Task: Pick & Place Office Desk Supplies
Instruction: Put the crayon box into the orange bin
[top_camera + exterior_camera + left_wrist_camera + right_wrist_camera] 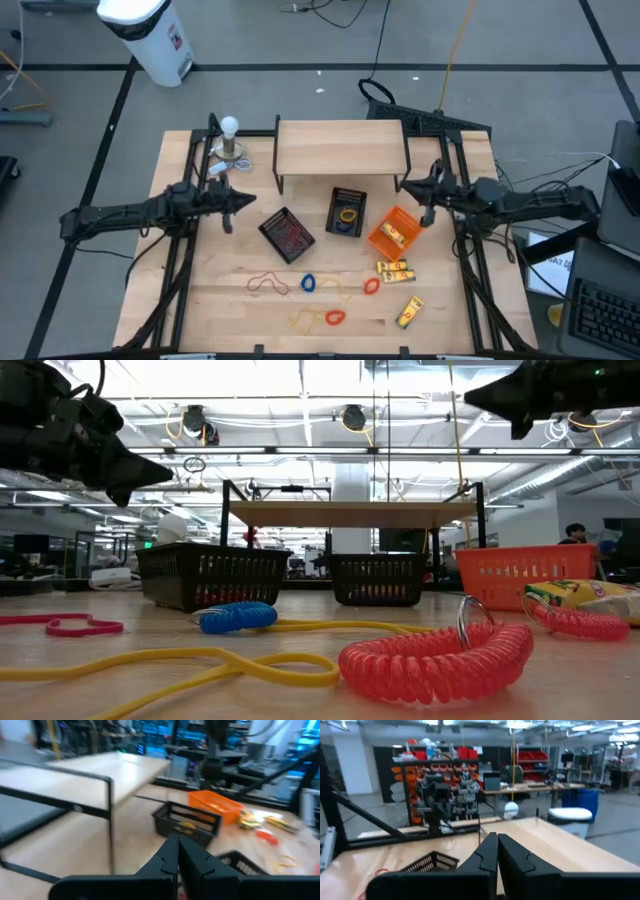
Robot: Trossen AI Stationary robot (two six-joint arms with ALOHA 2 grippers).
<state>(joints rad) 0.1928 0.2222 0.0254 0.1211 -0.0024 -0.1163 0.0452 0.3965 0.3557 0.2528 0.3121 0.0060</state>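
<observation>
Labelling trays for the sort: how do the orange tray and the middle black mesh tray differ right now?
Colour and build: the orange tray is bright orange; the middle black mesh tray is dark wire mesh.
Contents: the orange tray holds a yellow packet; the black mesh tray holds a yellow loop.
Pose: the orange tray sits skewed on the table; the black one lies nearly square to the table edge.
Shared: both are small, rectangular and open-topped, in front of the wooden shelf.

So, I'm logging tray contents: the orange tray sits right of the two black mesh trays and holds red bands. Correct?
Not quite. The high view shows the orange tray right of the two black mesh trays, but it holds a yellow packet, not red bands.
</observation>
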